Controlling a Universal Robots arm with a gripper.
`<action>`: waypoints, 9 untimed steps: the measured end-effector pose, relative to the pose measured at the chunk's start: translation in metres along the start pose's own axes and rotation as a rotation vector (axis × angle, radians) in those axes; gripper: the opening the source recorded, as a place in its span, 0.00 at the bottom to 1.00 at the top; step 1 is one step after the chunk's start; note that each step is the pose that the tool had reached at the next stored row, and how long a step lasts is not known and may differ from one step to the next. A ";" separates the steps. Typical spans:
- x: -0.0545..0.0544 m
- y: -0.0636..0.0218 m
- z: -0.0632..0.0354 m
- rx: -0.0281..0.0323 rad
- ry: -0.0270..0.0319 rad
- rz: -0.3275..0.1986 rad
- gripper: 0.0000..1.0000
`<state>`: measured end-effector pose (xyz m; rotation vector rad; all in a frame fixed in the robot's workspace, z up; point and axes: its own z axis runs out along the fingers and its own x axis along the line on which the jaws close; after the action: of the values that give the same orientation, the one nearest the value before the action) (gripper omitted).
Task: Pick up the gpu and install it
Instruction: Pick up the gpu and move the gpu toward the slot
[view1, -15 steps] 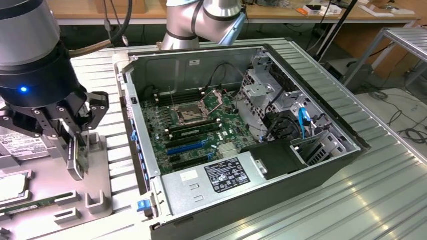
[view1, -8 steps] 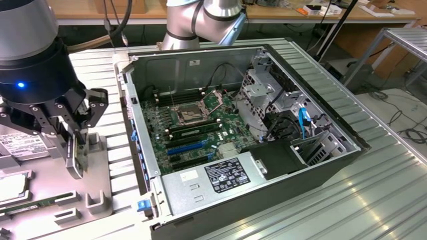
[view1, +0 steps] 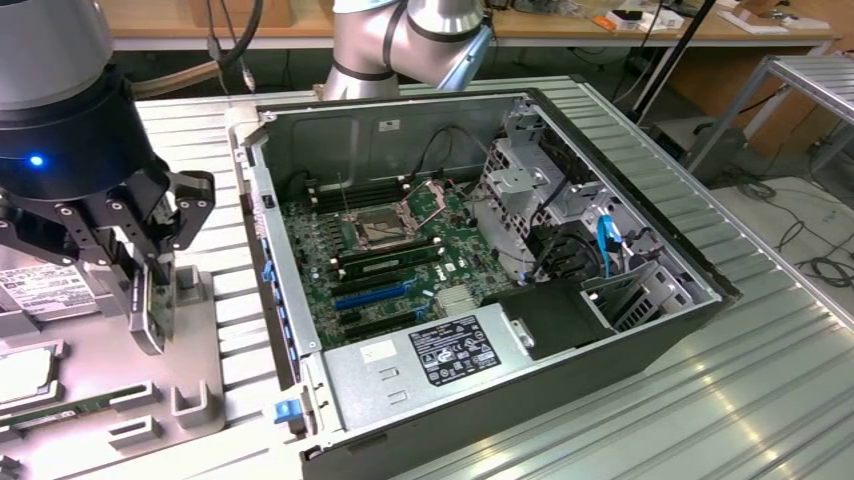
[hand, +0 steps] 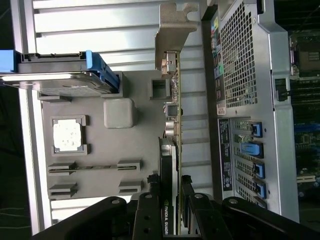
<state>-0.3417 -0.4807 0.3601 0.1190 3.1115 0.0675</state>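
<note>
The gpu (hand: 175, 125) stands on its long edge over the grey parts tray (hand: 140, 145), its silver end bracket (hand: 172, 30) at the far end from the fingers. My gripper (hand: 171, 186) is opening around it, one black finger on each face of the thin board. At the exterior view's left, the gripper (view1: 144, 310) hangs over the tray (view1: 200, 380) with the gpu (view1: 147, 325) seen end-on between the fingers. I cannot tell whether the card still touches the tray. The open computer case (view1: 694, 270) lies to the exterior view's right, its motherboard (view1: 387, 250) and blue slots (view1: 374, 295) exposed.
On the tray lie a silver hard drive (hand: 60, 80) with blue rails, a square processor (hand: 66, 135) and a long green memory stick (view1: 67, 410). The case's rear wall (hand: 240, 75) stands close beside the card. The case sits on a ribbed metal table (view1: 747, 400).
</note>
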 end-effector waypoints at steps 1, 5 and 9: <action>0.000 0.0000 -0.0006 0.0000 0.0000 0.000 0.27; 0.000 0.0001 -0.0035 -0.0001 -0.0001 0.000 0.27; 0.000 0.0004 -0.0080 -0.0001 -0.0001 0.000 0.27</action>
<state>-0.3418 -0.4807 0.3681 0.1190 3.1113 0.0677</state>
